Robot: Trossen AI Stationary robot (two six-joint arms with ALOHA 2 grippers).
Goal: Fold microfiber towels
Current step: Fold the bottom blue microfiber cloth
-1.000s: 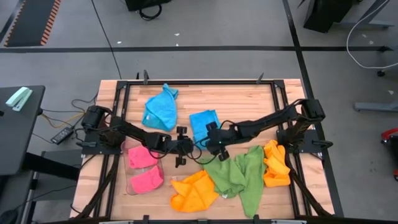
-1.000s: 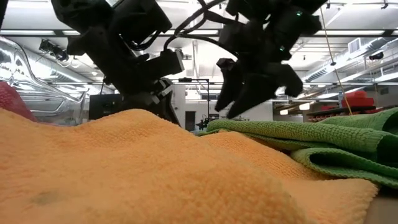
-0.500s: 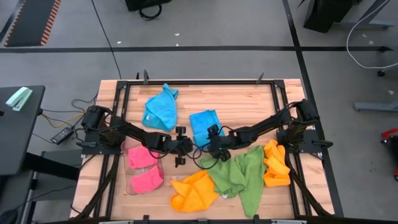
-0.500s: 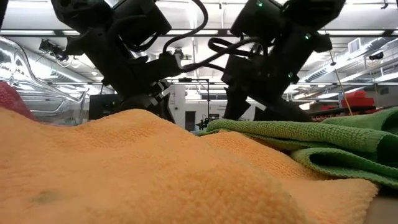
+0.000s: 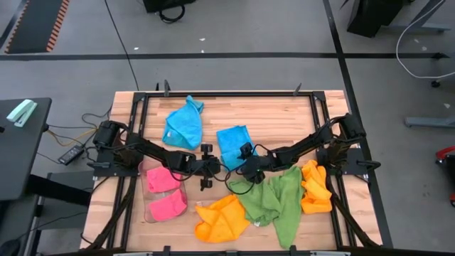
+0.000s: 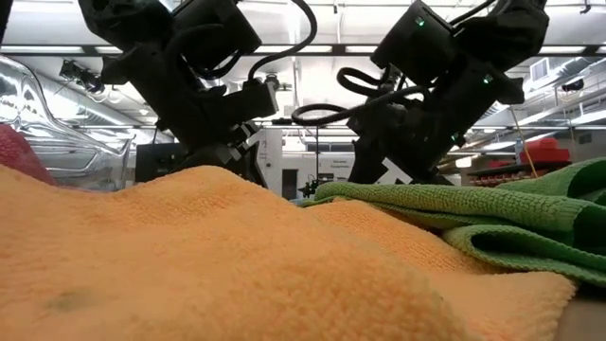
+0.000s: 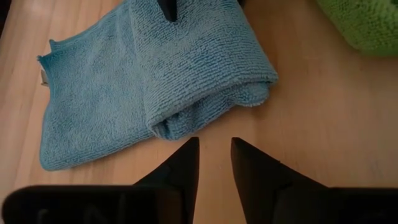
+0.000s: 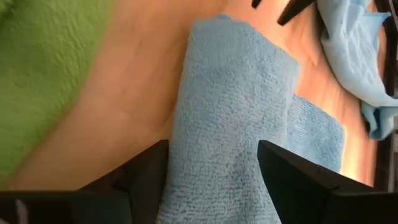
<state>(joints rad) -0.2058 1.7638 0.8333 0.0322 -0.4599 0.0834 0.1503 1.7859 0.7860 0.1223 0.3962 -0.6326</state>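
- The blue towel you are folding lies mid-worktop, partly doubled over: a thick rolled fold sits on a flat single layer that sticks out on one side. That fold is loose, so a nudge could let it spring open.
- Your right end effector is low over the towel's near end, fingers spread wide with the fold between them and nothing pinched. Close from here and you may catch only the top layer, dragging the fold askew.
- Your left end effector hangs just beside the towel's rolled edge, fingers narrow and empty, tips over bare wood. Push in and you could shove the whole towel along the worktop instead of getting under it.
- The two end effectors are near each other; moving both inward risks a knock.
- The green towel lies just beside the right end effector and could snag on a sweep.
- The crumpled second blue towel, pink towels and orange towels lie apart, out of harm's way.
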